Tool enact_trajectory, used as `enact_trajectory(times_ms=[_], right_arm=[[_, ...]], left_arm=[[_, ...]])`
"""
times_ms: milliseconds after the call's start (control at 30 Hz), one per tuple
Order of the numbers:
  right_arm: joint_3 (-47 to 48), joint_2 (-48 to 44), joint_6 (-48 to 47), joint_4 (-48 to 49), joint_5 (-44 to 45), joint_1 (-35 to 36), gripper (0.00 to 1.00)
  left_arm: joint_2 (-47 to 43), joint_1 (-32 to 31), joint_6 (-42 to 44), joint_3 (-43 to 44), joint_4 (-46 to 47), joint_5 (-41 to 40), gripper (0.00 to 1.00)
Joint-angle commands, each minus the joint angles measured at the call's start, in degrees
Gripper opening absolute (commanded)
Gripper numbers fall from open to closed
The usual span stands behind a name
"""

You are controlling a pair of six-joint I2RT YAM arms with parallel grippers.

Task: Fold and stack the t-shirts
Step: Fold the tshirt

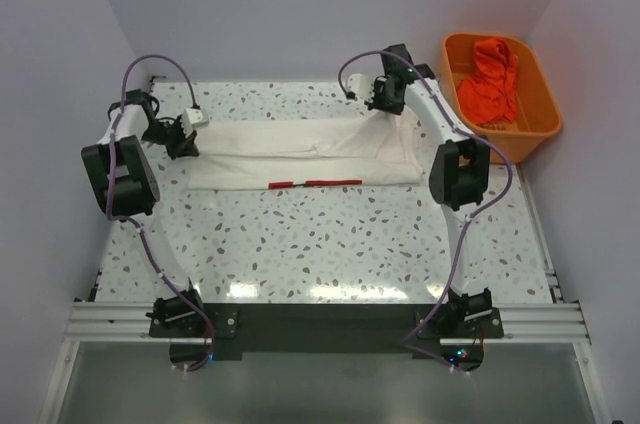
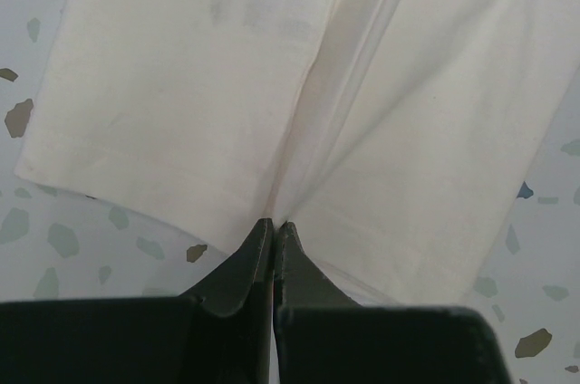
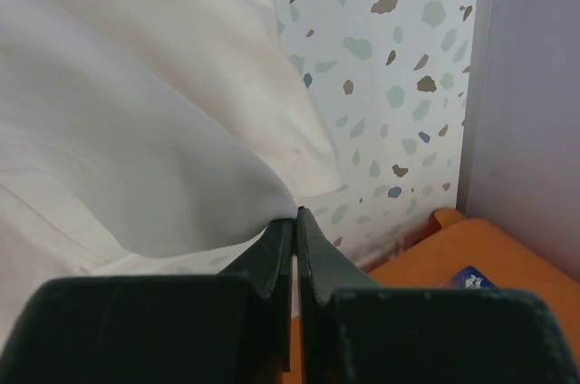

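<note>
A white t-shirt (image 1: pixel 300 152) lies folded lengthwise across the far half of the table, with a thin strip of red print showing at its near edge (image 1: pixel 315 184). My left gripper (image 1: pixel 185 140) is shut on the shirt's left end; the cloth (image 2: pixel 181 94) is pinched at the fingertips. My right gripper (image 1: pixel 382 96) is shut on the shirt's far right corner, lifting a fold of the cloth (image 3: pixel 136 148) off the table. A red-orange garment (image 1: pixel 490 79) lies crumpled in the orange tub.
The orange plastic tub (image 1: pixel 535 94) stands at the far right corner, close beside my right arm; its rim shows in the right wrist view (image 3: pixel 471 248). Walls close in the table at the back and both sides.
</note>
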Motion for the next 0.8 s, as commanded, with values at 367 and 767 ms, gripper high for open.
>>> enact_trajectory(times_ms=[367,767], right_arm=[[1.5,-6.0,10.9,-12.0,0.4,-2.2,0.62],[-2.4,-6.8,37.5,-30.1,-17.0,-11.8,0.54]], left_arm=[[-6.0,1.7,-12.5,0.6,-0.1,0.7,0.5],[-11.0,4.6,-40.0,-8.6,3.4,0.2,0.58]])
